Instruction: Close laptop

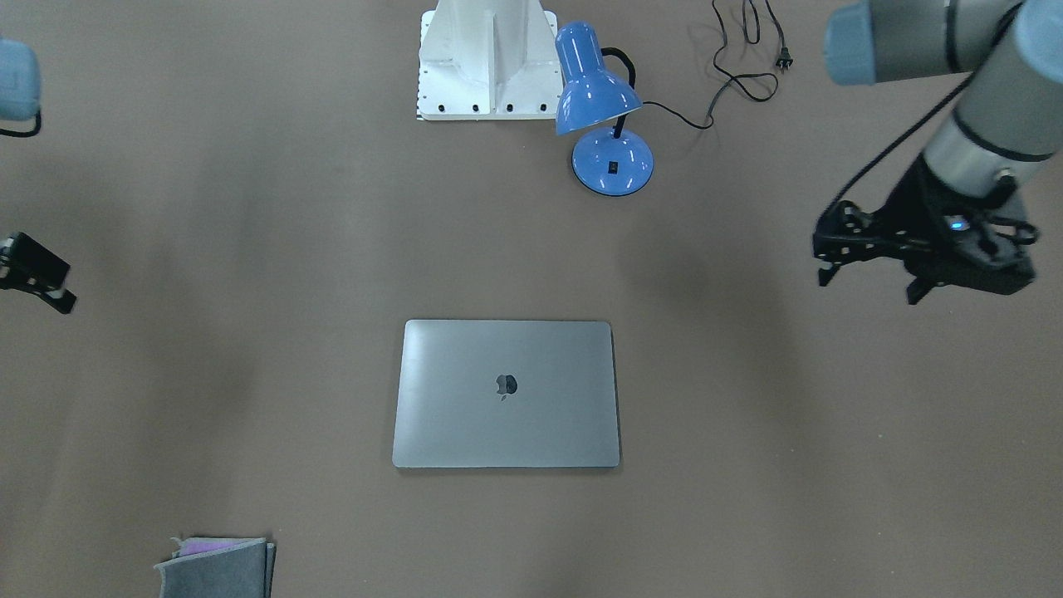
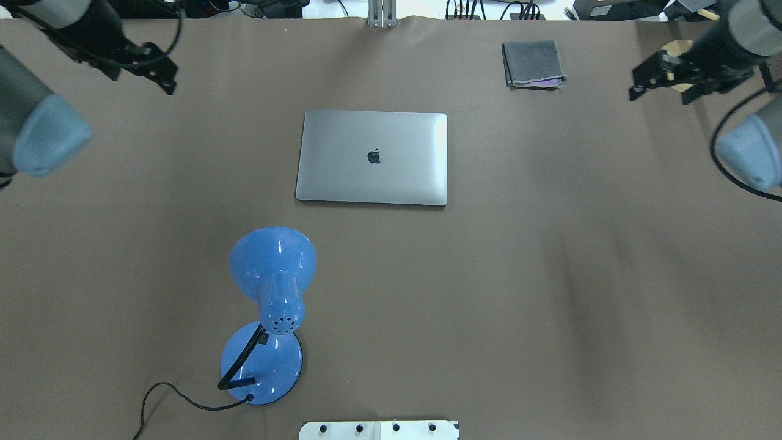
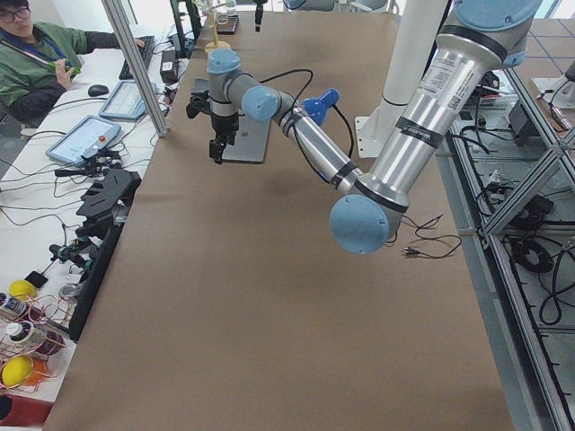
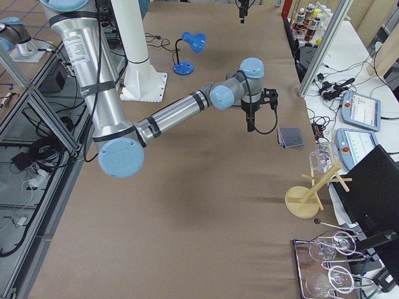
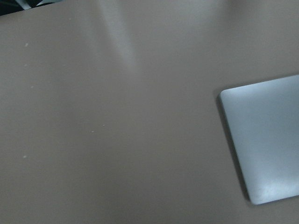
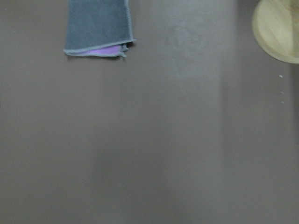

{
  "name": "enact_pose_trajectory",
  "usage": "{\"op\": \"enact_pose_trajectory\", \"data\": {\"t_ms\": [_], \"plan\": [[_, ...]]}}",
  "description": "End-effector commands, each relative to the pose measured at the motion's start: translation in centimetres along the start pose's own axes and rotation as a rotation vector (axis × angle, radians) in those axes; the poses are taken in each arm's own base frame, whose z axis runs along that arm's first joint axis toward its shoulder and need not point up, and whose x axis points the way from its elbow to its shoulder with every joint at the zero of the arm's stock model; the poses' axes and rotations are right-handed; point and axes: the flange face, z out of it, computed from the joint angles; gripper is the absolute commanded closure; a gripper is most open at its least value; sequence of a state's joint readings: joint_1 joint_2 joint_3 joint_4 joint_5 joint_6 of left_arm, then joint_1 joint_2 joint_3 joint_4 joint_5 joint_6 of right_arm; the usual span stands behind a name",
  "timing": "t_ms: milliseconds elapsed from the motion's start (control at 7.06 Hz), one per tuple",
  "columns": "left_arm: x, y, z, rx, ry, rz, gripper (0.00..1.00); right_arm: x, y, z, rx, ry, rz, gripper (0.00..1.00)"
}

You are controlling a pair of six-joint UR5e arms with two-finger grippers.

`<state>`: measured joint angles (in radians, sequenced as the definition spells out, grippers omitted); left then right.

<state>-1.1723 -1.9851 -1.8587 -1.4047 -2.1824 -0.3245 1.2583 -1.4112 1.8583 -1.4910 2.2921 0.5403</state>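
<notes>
The space-grey laptop (image 1: 507,394) lies shut and flat on the brown table, lid up with the dark apple logo showing; it also shows in the overhead view (image 2: 372,157), the left wrist view (image 5: 266,140) and the exterior left view (image 3: 247,139). Its keyboard and screen are hidden. My left gripper (image 2: 142,82) hovers open and empty, well off the laptop's left side; it also shows in the front-facing view (image 1: 868,286). My right gripper (image 2: 658,98) hovers open and empty far to the laptop's right, at the table's far right.
A blue desk lamp (image 2: 272,287) stands between the laptop and the robot base (image 1: 486,58), its black cord (image 1: 747,75) trailing on the table. A folded grey cloth (image 2: 533,63) lies at the far right. A wooden stand's round base (image 6: 278,28) is under the right gripper.
</notes>
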Motion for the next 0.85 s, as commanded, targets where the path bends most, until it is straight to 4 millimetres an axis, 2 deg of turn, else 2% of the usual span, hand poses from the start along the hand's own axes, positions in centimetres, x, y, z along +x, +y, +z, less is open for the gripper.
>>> {"op": "enact_pose_trajectory", "data": {"t_ms": [0,142,283,425,566,708], "plan": [[-13.1,6.5,-0.2,-0.06,-0.019,0.078,0.01,12.8,6.7,-2.2,-0.022,0.054,-0.074,0.0],[-17.5,9.7,0.1,-0.086,-0.035,0.109,0.01,16.4,8.5,-2.0,-0.037,0.108,-0.081,0.0],[-20.8,13.8,1.6,-0.138,-0.04,0.064,0.01,20.5,11.0,-2.7,-0.069,0.198,-0.108,0.0],[-22.7,16.0,2.6,-0.168,-0.042,0.021,0.01,24.6,14.5,-2.0,-0.142,0.286,-0.135,0.0],[-25.8,19.4,4.2,-0.197,-0.044,-0.043,0.01,26.6,16.3,-1.7,-0.178,0.296,-0.099,0.0],[-26.9,20.2,4.3,-0.207,-0.039,-0.08,0.01,26.7,16.9,-1.7,-0.183,0.289,-0.089,0.0]]}}
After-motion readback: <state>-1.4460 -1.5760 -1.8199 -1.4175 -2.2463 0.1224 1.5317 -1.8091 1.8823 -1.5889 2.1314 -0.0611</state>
